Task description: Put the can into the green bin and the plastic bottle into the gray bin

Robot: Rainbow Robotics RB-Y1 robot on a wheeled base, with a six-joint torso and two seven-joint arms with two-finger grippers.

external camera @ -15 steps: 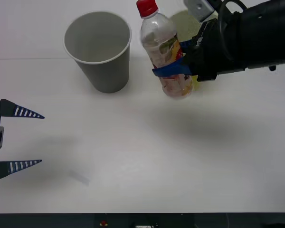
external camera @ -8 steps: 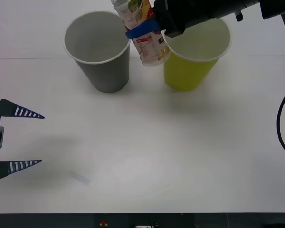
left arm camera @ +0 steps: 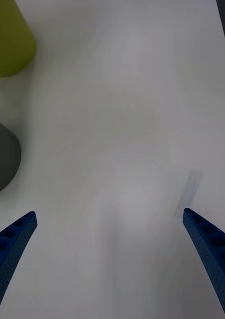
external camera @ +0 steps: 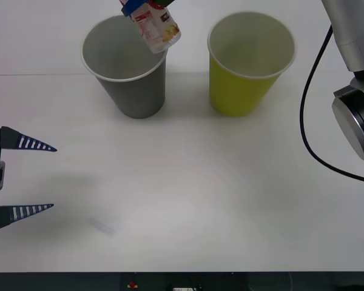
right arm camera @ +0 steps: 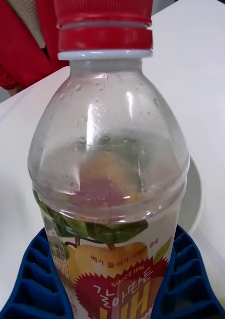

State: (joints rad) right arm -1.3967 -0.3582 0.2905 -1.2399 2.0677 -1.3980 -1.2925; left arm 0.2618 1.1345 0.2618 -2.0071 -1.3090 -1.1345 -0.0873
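We are holding the plastic bottle (external camera: 155, 24) in our right gripper (right arm camera: 112, 279), whose blue ribbed fingers (right arm camera: 28, 279) are clamped on either side of the labelled body, just below the shoulder. Gripping at the label leaves the red cap (right arm camera: 103, 25) and the base free, so the base can lead into an opening.

In the front view the bottle is hanging tilted, its lower end over the far rim of the gray bin (external camera: 130, 79), at the side nearest the green bin (external camera: 246, 85). We judge that this places the bottle for release into the gray bin; it is not yet inside, and whether it is touching the rim cannot be determined.

Both bins are standing upright and side by side on the white worktop (external camera: 200, 194), mouths open, apart from each other. The interior of the green bin is showing only a faint pale shape at the bottom, which we cannot identify as the can.

Our left gripper (external camera: 24, 176) is waiting well above the left of the worktop, fingers spread wide and holding nothing, well apart from both bins, keeping the drop path unobstructed.
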